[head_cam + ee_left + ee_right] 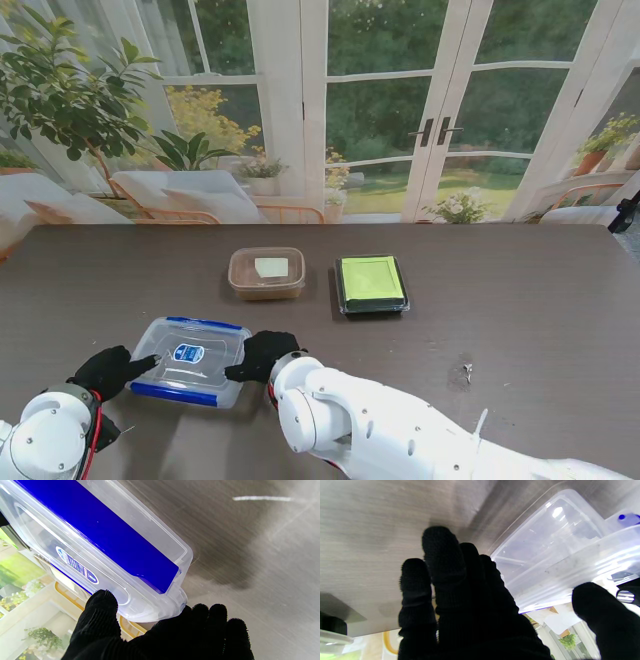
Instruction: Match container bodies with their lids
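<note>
A clear plastic container (190,362) with its clear lid and blue side clips lies near me at the left of the table. My left hand (112,370) grips its left corner: the thumb (102,602) rests on the lid (75,555) and the fingers (215,620) wrap the corner. My right hand (262,355) holds the right edge, its fingers (445,562) along the wall of the container (557,542) and its thumb (600,607) over the lid rim. Farther off stand a brown container (266,273) with a clear lid and a black container (371,284) with a green lid.
The dark table (520,300) stretches to my right, with a small bit of something (467,372) lying on it. Glass doors and plants stand beyond the far edge.
</note>
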